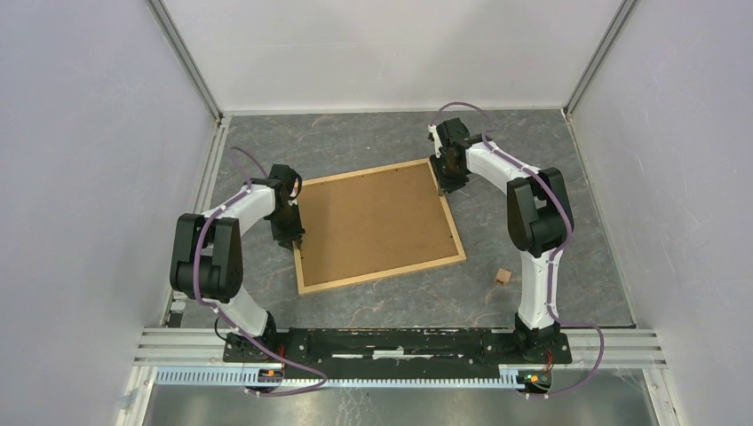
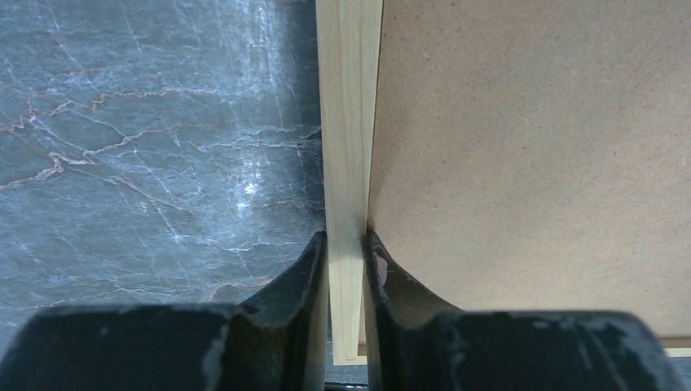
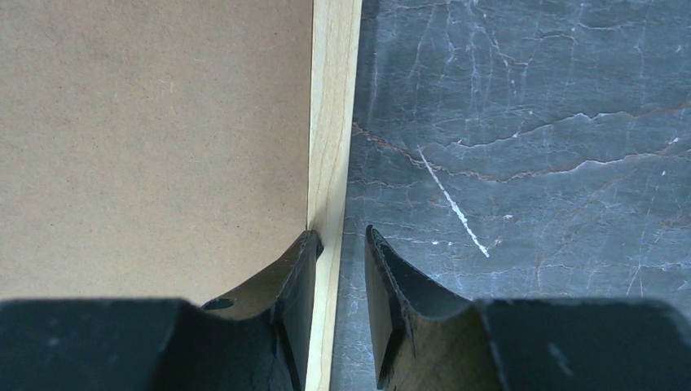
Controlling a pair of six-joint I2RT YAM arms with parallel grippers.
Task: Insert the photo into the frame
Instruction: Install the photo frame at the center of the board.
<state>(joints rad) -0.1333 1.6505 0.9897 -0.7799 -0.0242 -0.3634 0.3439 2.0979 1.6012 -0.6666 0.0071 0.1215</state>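
The frame [image 1: 382, 274] lies back side up in the middle of the table, its brown fibreboard panel [image 1: 377, 222] facing the camera. The photo is hidden. My left gripper [image 1: 296, 238] is at the frame's left edge, and in the left wrist view it [image 2: 345, 238] is shut on the light wood strip [image 2: 349, 122], one finger on each side. My right gripper [image 1: 444, 186] is at the frame's far right corner. In the right wrist view it [image 3: 341, 232] straddles the right strip [image 3: 332, 106]: the inner finger touches the strip, while bare table shows between the strip and the outer finger.
A small wooden block [image 1: 503, 276] lies on the grey marbled table [image 1: 550, 222] to the right of the frame's near right corner. White walls with metal rails close in the table on three sides.
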